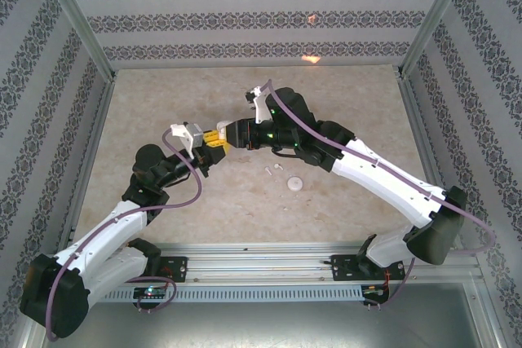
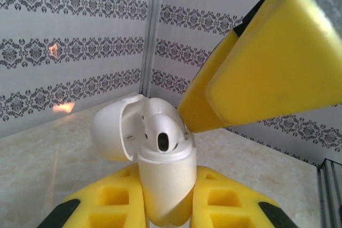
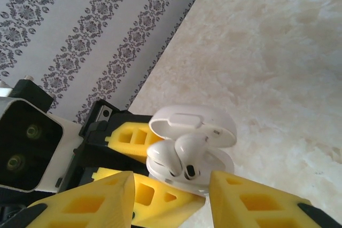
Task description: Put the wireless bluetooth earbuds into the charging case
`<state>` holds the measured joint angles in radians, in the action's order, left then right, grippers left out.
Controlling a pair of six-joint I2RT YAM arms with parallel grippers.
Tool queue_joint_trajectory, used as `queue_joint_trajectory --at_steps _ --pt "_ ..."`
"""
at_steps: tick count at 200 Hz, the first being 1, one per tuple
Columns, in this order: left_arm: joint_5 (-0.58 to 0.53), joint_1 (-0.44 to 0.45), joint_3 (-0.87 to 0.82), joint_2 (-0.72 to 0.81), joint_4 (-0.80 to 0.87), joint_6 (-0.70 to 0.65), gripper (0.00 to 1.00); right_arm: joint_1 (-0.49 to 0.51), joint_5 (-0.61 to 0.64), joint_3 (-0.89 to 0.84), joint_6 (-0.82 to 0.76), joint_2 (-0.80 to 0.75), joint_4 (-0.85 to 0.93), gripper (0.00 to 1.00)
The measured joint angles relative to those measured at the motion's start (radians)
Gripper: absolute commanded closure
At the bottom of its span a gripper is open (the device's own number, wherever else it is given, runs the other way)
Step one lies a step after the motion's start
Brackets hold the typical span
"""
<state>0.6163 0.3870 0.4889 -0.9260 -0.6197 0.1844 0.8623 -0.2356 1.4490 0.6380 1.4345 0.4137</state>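
Tabletop point(image 1: 245, 209) of beige marble, damask-patterned walls point(image 1: 261, 22)

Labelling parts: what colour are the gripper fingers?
Yellow; the fingers show best in the left wrist view.

The table point(image 1: 163, 201) has a pale beige top with a marble pattern, and patterned walls stand on its left, right and far sides. Near its middle, a little to the right, lie one tiny white piece point(image 1: 268, 171) and a second one point(image 1: 278, 166) just beside it. A round white piece point(image 1: 294, 184) lies near them, on the near right.
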Motion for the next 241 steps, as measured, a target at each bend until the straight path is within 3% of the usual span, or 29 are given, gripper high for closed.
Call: queue_joint_trajectory --at_steps 69,122,188,241 --pt "-0.006 0.0 0.0 0.0 -0.024 0.008 1.0 0.004 0.014 0.06 -0.005 0.002 0.095 0.59" --pt "-0.004 0.0 0.0 0.0 -0.024 0.008 1.0 -0.038 -0.022 0.152 -0.016 0.007 0.162 0.67" --pt "0.008 0.0 0.0 -0.006 -0.024 0.008 1.0 -0.049 -0.094 0.242 -0.045 0.106 0.245 0.67" --pt "0.016 0.0 0.002 -0.017 -0.024 0.009 1.0 -0.049 -0.084 0.313 -0.085 0.166 0.333 0.7"
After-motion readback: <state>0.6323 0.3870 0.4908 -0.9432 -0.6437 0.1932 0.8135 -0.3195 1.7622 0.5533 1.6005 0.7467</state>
